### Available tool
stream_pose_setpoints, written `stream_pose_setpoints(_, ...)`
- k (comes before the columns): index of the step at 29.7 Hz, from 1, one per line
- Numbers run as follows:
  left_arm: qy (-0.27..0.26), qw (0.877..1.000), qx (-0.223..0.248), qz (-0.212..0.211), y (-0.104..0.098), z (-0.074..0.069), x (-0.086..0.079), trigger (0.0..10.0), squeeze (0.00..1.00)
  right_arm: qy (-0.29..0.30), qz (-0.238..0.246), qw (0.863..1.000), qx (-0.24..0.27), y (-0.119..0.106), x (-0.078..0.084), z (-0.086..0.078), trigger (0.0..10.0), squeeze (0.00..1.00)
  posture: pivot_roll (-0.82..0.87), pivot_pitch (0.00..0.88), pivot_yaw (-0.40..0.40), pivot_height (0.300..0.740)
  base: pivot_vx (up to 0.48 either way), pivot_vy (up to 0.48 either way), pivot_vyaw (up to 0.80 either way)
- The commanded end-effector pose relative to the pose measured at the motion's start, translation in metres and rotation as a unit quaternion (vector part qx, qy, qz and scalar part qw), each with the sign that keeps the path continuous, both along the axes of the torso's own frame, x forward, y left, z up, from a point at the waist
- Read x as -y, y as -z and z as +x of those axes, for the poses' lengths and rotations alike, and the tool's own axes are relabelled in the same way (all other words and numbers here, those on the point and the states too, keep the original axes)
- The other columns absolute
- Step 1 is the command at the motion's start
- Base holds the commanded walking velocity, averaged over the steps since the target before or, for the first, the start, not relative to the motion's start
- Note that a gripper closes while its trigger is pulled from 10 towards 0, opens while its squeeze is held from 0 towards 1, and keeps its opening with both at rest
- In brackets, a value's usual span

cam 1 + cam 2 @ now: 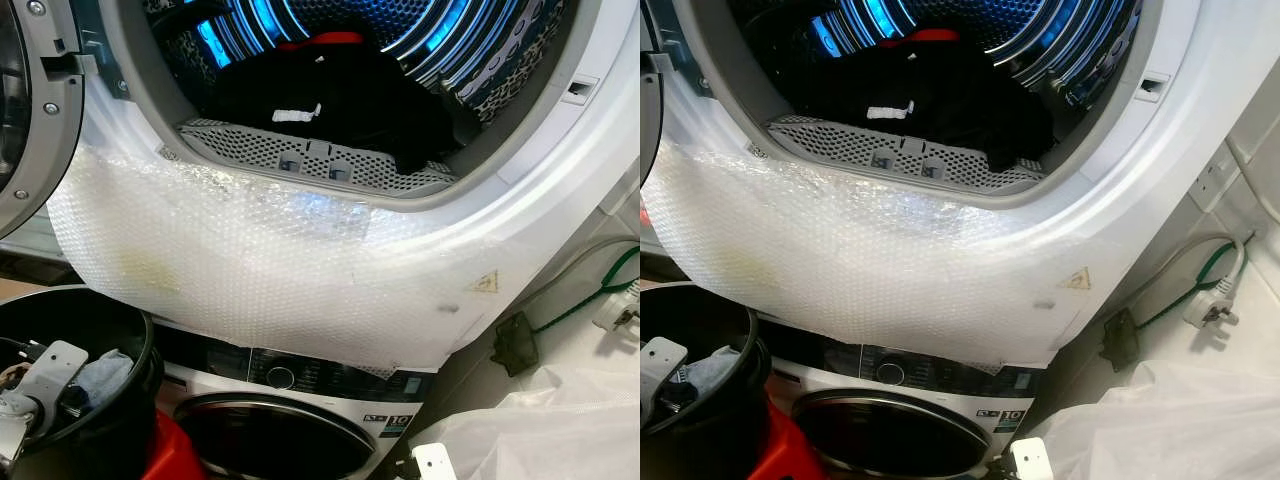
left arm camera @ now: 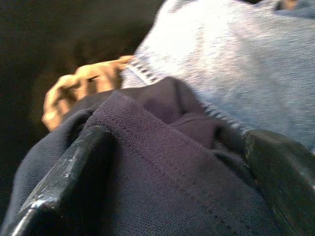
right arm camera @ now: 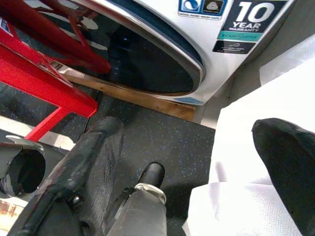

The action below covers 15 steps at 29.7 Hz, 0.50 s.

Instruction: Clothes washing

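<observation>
At far left the door (image 1: 25, 110) of the upper drum (image 1: 400, 40) stood swung open. Below it sat the black bucket (image 1: 120, 330), with a pale blue garment (image 1: 105, 378) inside and the left gripper (image 2: 167, 162) down among the clothes. In the left wrist view its two fingers (image 2: 64, 172) stood well apart with a fold of navy cloth (image 2: 162, 182) bunched between them; they straddled the fold, but I could not tell whether they had yet pinched it. A tan item (image 2: 81, 88) lay just beside the navy cloth.

Judging from this, the step was picking the next piece from the bucket to load into the drum. To do it well, the fingers should close on the thick folded ridge, not on a single thin layer, and lift straight up so that the blue garment is not dragged out with it.

In the middle, dark clothes (image 1: 340, 100) with a red piece (image 1: 320, 40) already lay in the drum behind the lint grille (image 1: 320, 160). Bubble wrap (image 1: 270, 260) covered the front below the opening, so the load should clear that lip. The lower washer (image 1: 290, 420) was shut.

At right, the right gripper (image 3: 197, 167) hung low over the dark floor (image 3: 162, 142), fingers apart and holding nothing, near white sheeting (image 1: 540, 430) and a plug (image 1: 1210, 300).
</observation>
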State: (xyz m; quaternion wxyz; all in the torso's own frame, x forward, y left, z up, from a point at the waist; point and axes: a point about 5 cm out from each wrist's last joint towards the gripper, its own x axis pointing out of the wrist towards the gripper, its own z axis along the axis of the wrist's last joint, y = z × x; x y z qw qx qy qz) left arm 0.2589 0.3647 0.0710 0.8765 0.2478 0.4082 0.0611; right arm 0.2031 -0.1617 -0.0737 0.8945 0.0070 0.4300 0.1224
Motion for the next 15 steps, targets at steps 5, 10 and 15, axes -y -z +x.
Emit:
stream_pose_setpoints(5,-0.022,0.998,0.024,0.062,-0.028,-0.002,-0.021,10.0,0.00,0.014,-0.005,1.000,-0.002,0.000,0.008,-0.002,10.0,0.00,0.18,0.000,-0.143,0.740,0.000,0.000,0.00)
stream_pose_setpoints(10,-0.008,0.998,0.041,0.056,-0.053,-0.003,-0.022,10.0,0.00,0.012,-0.005,1.000,-0.004,0.001,0.007,-0.002,10.0,0.00,0.18,0.000,-0.146,0.740,0.000,0.000,0.00)
stream_pose_setpoints(15,0.001,0.997,0.032,0.067,-0.061,-0.007,-0.027,10.0,0.00,0.010,-0.006,1.000,-0.004,0.001,0.008,-0.002,10.0,0.00,0.19,0.000,-0.144,0.740,0.000,0.000,0.00)
